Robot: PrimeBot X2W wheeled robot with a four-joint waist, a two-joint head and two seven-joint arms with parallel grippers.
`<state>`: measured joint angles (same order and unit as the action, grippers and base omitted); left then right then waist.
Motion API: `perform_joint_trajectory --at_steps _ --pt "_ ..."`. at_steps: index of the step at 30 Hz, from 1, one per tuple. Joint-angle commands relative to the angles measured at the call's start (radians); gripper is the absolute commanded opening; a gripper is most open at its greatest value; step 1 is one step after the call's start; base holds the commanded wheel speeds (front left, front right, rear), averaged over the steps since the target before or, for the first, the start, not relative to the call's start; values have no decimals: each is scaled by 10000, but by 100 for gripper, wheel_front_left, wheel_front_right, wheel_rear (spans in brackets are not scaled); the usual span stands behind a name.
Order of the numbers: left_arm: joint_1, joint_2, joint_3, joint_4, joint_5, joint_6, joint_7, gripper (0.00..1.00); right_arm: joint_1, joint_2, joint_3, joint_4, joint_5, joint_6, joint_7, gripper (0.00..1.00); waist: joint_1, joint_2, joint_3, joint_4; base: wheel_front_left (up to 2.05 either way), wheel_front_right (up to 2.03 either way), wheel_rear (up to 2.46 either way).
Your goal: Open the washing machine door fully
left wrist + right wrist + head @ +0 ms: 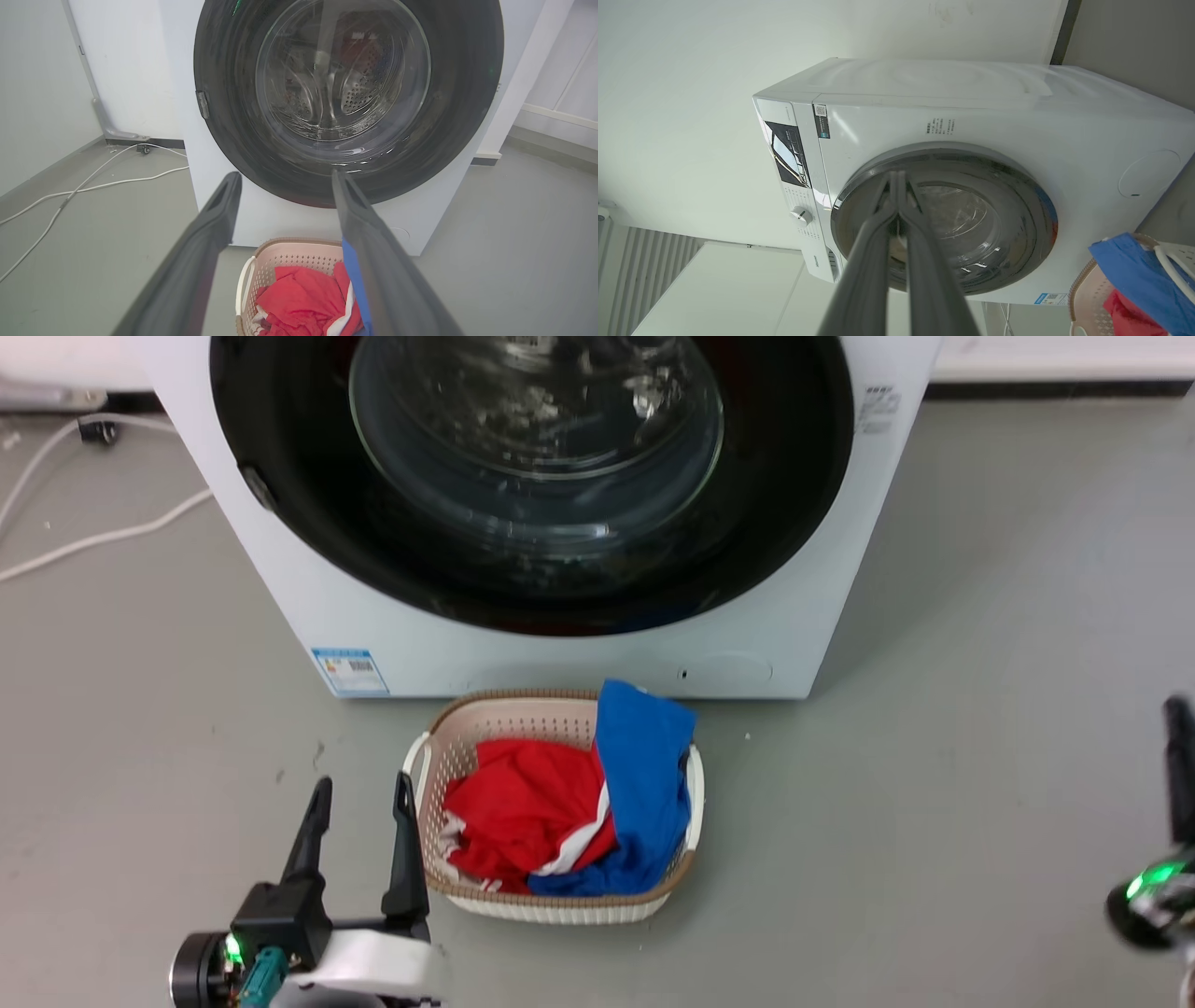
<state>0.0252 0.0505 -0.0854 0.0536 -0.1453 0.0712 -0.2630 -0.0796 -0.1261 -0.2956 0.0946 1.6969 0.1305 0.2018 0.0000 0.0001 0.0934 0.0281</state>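
1. The washing machine door (532, 476) was found lying flush in the front of the washing machine (560, 658), apparently shut; no gap was seen at its rim.
2. The left end effector (362, 786) was held low in front of the washing machine, fingers apart and empty, clear of the door and just beside the laundry basket (504, 719).
3. The right end effector (896, 179) was held off to the right of the washing machine front, fingers together on nothing, well apart from the door.
4. The step in hand was judged to be the approach; opening was not yet begun.
5. A small grey tab (202, 104) was noted on the door's left rim and judged the likely pull point. The hinge side could not be told.
6. The next move was judged to call for an end effector to be brought to that rim, the edge caught, and the door swung outward clear of the basket.
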Motion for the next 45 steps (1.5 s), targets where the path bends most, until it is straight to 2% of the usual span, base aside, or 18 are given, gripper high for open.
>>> perform_joint_trajectory --at_steps 1,6,13,23,36,45 --pt "-243 -2 -5 -99 56 60 -28 100 -604 -257 -151 236 -46 4 163 0 0 -1 458 80 0 0 0" --pt "-775 -2 6 -299 205 84 -28 100 -2177 -968 -468 995 -187 3 567 0 0 -1 1296 232 0 0 0" --pt "-1484 -2 -79 -638 287 183 -28 100 -4370 -1863 -401 1957 -305 4 1260 0 0 -1 2442 449 0 0 0" --pt "-2384 -4 -329 -981 179 363 -28 100 -7187 -2762 792 3036 -1000 4 2420 0 0 -1 4007 764 0 0 0" --pt "-2973 -2 -706 -1066 -84 616 -28 100 -9830 -3346 2142 3828 -2049 4 3319 0 0 -1 5056 1350 0 0 0" --pt "-3095 -2 -911 -1106 -251 758 -28 100 -11239 -3287 2929 4502 -2829 4 3791 0 0 -1 5363 1610 0 0 0"
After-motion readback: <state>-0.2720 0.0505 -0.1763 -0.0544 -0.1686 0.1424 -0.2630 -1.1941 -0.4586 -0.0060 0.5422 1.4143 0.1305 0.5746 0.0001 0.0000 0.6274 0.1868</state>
